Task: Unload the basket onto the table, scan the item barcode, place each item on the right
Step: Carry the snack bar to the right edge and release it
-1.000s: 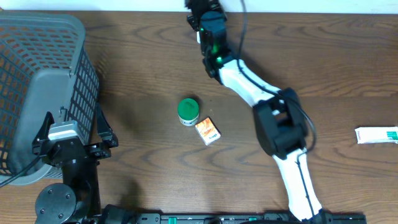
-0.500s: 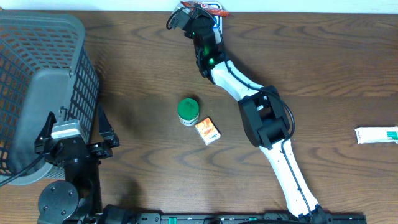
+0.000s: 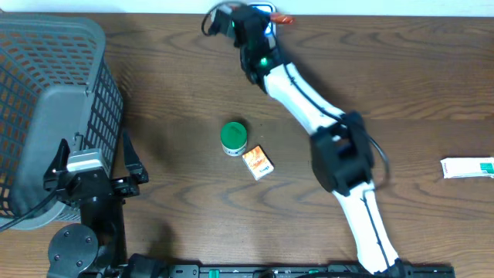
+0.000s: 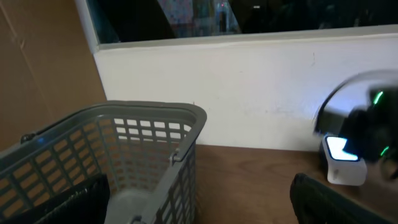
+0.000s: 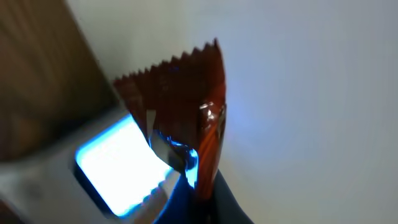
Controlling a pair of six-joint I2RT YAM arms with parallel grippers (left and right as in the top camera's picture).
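The item is a red-orange packet with a saw-tooth edge. My right gripper is shut on its lower end and holds it right beside the scanner's glowing window. From overhead, the right gripper is at the table's far edge, the packet pokes out to its right, and the scanner sits just behind it. My left gripper rests open and empty at the near left beside the basket. In the left wrist view its dark fingers show low in the picture, with the scanner off to the right.
A grey mesh basket fills the left side. A green-lidded jar and a small orange box lie mid-table. A white and green box sits at the right edge. A white wall runs behind the table.
The right arm has swung at the far edge, and the packet now sticks out to the right of the scanner. The left arm has not moved.
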